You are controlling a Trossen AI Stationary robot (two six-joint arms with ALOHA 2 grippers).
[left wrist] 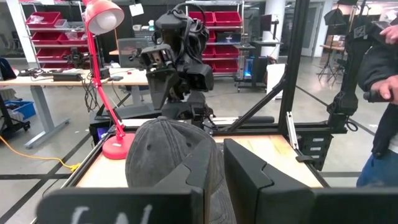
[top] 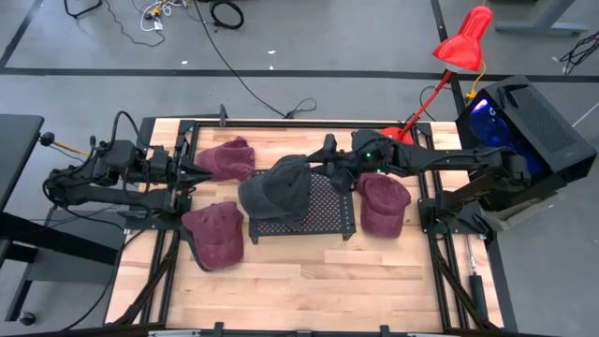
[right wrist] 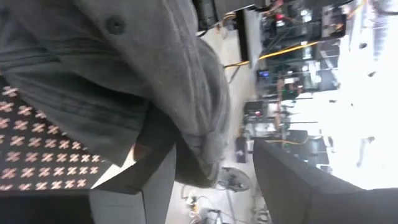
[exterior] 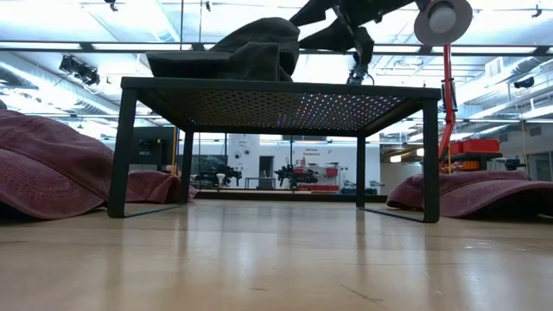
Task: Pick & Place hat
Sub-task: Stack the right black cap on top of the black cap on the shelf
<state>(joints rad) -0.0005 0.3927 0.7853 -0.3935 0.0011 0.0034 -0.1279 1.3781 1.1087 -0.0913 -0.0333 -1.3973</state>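
The dark grey cloth cap [top: 278, 187] lies on top of the black perforated metal stand [top: 328, 211] in the middle of the wooden bench [top: 309, 271], slumped over the stand's left part with its crown partly collapsed. In the low view the cap sits on the stand's top with its brim jutting to the left. It looks light, soft and floppy: the crown will fold under any pinch, while the brim seems the stiffer part and the surer place to take hold; a grip on loose crown fabric would likely let the cap sag and swing.

The right end effector [top: 323, 168] is at the cap's far right edge, over the stand. Its fingers stand wide apart, and in the right wrist view one finger [right wrist: 152, 180] lies against a fold of the grey fabric while the other is clear of it, so the cap does not appear to be clamped. The left end effector [top: 192, 173] waits at the left side of the bench with its fingers drawn nearly together, holding nothing, pointed towards the cap.

Three maroon cloth caps lie on the bench round the stand: one at the far left [top: 227, 159], one at the near left [top: 215, 234], one to the right [top: 384, 204]. A red desk lamp [top: 459, 47] stands on the bench near its far right corner.
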